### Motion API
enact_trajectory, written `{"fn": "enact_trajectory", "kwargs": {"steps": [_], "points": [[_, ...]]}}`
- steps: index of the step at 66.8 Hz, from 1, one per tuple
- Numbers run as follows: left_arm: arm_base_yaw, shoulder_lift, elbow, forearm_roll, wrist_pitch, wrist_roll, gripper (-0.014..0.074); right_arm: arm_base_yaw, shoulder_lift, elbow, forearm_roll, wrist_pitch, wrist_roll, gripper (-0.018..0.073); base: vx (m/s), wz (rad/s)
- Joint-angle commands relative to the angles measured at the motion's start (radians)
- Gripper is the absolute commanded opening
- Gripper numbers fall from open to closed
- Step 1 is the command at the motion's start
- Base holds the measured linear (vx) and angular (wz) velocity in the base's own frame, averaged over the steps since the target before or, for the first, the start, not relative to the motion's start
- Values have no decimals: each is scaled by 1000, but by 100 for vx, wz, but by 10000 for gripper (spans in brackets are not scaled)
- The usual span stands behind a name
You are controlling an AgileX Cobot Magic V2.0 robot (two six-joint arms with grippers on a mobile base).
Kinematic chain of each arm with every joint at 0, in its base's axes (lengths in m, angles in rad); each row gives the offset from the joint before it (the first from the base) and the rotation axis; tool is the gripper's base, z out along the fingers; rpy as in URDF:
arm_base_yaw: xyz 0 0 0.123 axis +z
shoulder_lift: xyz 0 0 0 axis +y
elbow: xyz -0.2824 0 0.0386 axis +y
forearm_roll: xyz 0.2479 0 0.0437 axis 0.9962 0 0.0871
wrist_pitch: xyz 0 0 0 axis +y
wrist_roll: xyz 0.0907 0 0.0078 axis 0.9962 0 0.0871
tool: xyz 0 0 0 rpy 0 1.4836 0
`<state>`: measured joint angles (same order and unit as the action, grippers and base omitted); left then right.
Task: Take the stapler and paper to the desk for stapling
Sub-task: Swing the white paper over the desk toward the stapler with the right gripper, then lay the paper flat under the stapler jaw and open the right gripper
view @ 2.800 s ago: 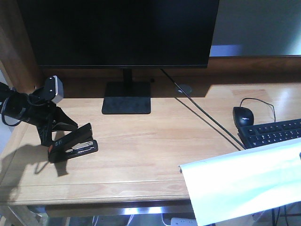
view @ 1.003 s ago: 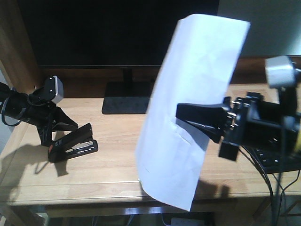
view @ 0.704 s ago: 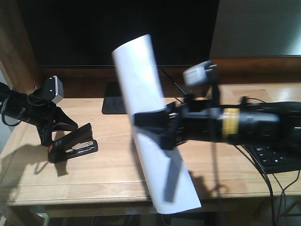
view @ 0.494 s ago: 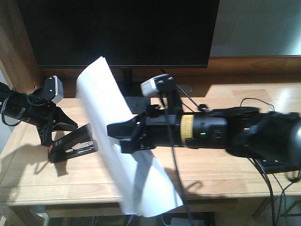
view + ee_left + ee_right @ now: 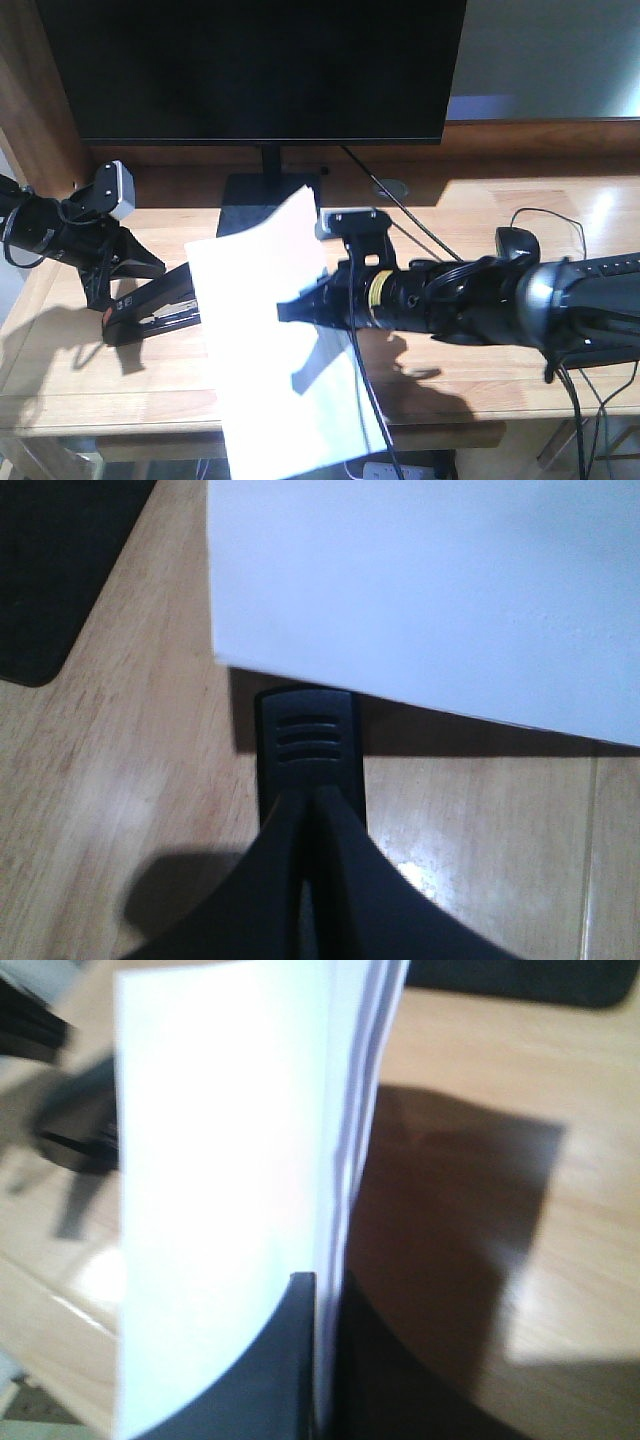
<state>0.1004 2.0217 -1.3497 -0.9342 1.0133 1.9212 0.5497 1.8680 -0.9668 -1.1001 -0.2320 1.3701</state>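
The black stapler point(image 5: 165, 295) lies on the light-wood desk point(image 5: 560, 200) at the left, its jaw slightly agape. My left gripper point(image 5: 118, 300) is shut on its rear end. In the left wrist view the left gripper point(image 5: 310, 805) pinches the stapler's ribbed black top point(image 5: 305, 730), and the white paper point(image 5: 420, 590) hangs just beyond its tip. My right gripper point(image 5: 290, 312) is shut on the paper point(image 5: 265, 370), holding it tilted over the desk's front edge, with its left edge over the stapler's front. In the right wrist view the right gripper point(image 5: 322, 1290) clamps the paper point(image 5: 220, 1180) edge-on.
A black monitor point(image 5: 260, 70) on a flat base point(image 5: 268, 195) stands at the back. Right of it are a round cable hole point(image 5: 391, 187), a black mouse point(image 5: 517, 243) and a cable point(image 5: 420, 225). My right arm point(image 5: 500, 315) stretches across the desk's right half.
My right arm swung the paper from the right across the desk to the left and lowered it against the stapler's front. The left gripper and stapler stayed put.
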Motion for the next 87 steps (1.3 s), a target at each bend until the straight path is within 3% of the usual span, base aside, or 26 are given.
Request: {"fn": "enact_trajectory", "kwargs": {"steps": [1, 49, 75, 87], "points": [[-3, -57, -25, -55, 26, -10, -7, -2, 3, -28, 47, -22, -46, -2, 0, 0], [-3, -57, -25, -55, 26, -10, -7, -2, -28, -28, 367, -213, -326, -2, 0, 0], [-3, -57, -25, -55, 26, -10, -7, -2, 18, -28, 374, -307, -330, -2, 0, 0], [-3, -57, -25, -55, 26, -10, -7, -2, 78, -48, 447, -339, -331, -2, 0, 0]]}}
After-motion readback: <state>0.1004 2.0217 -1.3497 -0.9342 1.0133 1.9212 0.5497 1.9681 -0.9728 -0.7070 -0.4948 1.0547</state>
